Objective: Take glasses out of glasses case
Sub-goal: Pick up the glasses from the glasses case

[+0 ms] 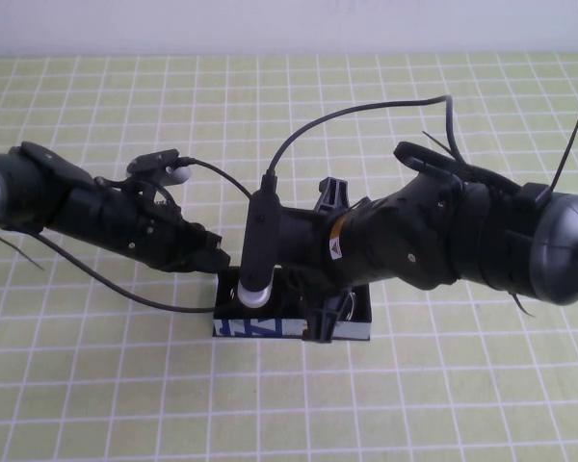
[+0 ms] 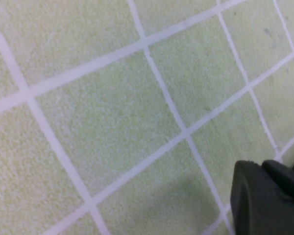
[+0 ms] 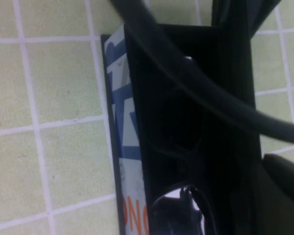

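Note:
The black glasses case (image 1: pixel 270 329) lies open on the mat, its blue, white and orange printed side (image 3: pixel 127 147) toward me. The glasses rest inside it; one dark lens (image 3: pixel 172 211) glints in the right wrist view. My right gripper (image 1: pixel 320 322) reaches down to the case from the right and is shut at the case's back edge, its fingertips lost against the dark case. My left gripper (image 1: pixel 210 260) sits low at the case's left end, shut with nothing in it. Its dark fingers (image 2: pixel 267 200) hover over bare mat.
A green mat with a white grid (image 1: pixel 443 404) covers the table. A black camera cable (image 1: pixel 366 111) arcs over the right arm, and another cable (image 1: pixel 106 284) trails from the left arm across the mat.

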### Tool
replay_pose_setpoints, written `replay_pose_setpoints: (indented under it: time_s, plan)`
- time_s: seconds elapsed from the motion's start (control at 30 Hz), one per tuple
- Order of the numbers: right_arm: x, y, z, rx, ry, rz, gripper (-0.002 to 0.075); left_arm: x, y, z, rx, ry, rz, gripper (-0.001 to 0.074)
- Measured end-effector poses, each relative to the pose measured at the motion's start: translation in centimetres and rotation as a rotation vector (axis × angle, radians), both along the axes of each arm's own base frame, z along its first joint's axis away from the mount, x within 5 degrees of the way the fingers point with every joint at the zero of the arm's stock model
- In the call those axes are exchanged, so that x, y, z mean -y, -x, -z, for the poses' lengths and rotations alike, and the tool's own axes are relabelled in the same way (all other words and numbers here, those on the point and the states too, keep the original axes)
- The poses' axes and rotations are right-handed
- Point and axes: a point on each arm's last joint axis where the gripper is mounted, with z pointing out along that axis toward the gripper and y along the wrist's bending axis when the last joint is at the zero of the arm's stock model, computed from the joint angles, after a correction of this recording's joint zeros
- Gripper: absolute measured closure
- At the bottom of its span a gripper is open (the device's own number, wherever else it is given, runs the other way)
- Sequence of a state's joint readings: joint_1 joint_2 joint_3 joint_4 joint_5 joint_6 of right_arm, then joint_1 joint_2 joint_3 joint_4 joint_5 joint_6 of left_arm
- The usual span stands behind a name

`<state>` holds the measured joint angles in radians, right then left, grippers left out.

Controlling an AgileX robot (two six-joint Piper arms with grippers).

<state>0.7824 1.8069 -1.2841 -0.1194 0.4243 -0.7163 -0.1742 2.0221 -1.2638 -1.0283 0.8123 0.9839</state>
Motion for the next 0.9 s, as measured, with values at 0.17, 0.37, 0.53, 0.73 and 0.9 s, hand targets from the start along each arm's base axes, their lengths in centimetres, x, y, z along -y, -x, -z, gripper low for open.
replay_pose_setpoints:
  time_s: [0.17,0.37,0.53,0.73,0.9]
  plan:
    - [0.0,-0.1,-0.1,0.009,-0.004,0.008,0.0729,-1.6,-0.1,-2.3,0.051,0.007,-0.027,0.0739]
    - [0.1,-0.2,-0.1,0.014,-0.002,0.008,0.0729,-4.3,1.5,-8.6,0.231,0.035,0.025,0.0739]
    - [0.3,-0.4,-0.1,0.017,-0.004,0.017,0.0729,-3.5,5.1,-10.8,0.4,0.117,0.414,0.0739]
    - [0.6,-0.7,-0.1,0.018,-0.002,0.026,0.0729,-3.4,5.8,-7.5,0.362,0.137,0.489,0.0739]
    - [0.6,-0.7,-0.1,0.02,-0.005,0.026,0.073,-3.3,5.5,-4.3,0.311,0.155,0.517,0.0739]
